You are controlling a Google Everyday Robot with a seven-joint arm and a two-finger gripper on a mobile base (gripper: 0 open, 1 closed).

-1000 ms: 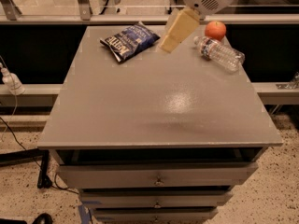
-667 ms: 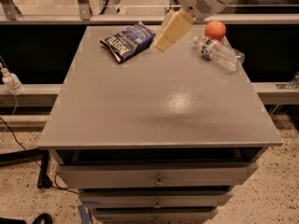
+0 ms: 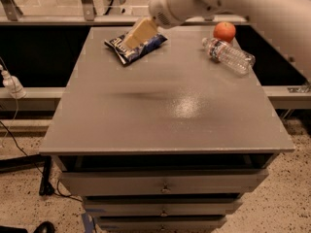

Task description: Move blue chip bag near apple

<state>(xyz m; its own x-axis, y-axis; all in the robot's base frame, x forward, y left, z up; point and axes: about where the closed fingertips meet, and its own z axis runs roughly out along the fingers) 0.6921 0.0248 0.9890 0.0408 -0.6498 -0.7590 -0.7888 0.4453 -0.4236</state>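
**Q:** What is shown at the upper middle of the scene?

**A:** The gripper (image 3: 130, 41) is shown at the end of the white arm (image 3: 209, 4), which is brought in from the upper right of the view. Its tan tip is angled down and to the left. It is seen directly over the blue chip bag (image 3: 148, 46).

**Q:** How far is the gripper opened?

**A:** That cannot be told. Only a single tan wedge is presented to the camera, so the opening is not resolved.

**Q:** Is anything held?

**A:** A grip on the bag is not shown. The tip is overlapped with the left half of the bag, but whether contact is made cannot be told. The bag is seen lying flat under the gripper, at the far edge of the grey table (image 3: 97, 125).

**Q:** Where is the apple located?

**A:** The apple (image 3: 224, 31) is placed to the right of the gripper and well apart from it, near the far right corner of the table top. A clear water bottle (image 3: 229, 56) is laid on its side just in front of the apple, with its cap end turned towards the gripper.

**Q:** What is found on the near side of the gripper?

**A:** A dim shadow (image 3: 146, 96) is cast on the table top, and a patch of glare (image 3: 187, 108) is seen to the right of it. Drawers (image 3: 163, 183) are fitted beneath the front edge. A white plug (image 3: 10, 84) with its cable is seen to the left of the table.
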